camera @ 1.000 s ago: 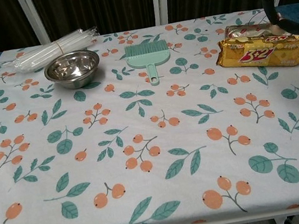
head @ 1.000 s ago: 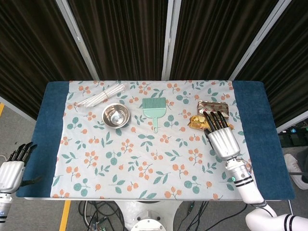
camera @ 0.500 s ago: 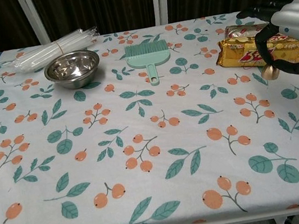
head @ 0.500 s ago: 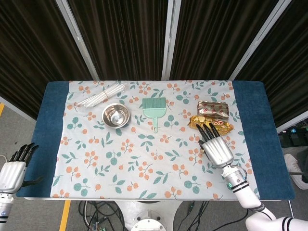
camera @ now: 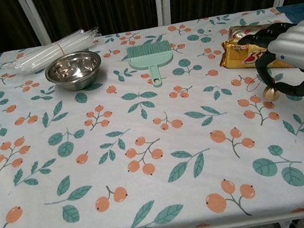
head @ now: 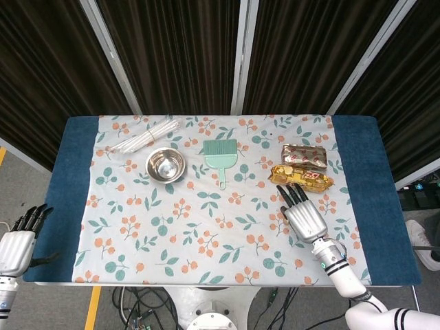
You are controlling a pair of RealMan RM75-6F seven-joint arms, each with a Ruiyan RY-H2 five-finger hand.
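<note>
Your right hand (head: 303,214) hovers empty, fingers spread, just short of the gold biscuit packet (head: 302,177) with red lettering I can't read; your left hand (head: 17,240) hangs open off-table.

lab: black curtains (head: 179,48), metal poles (head: 244,55), floor cables (head: 148,306).
</note>
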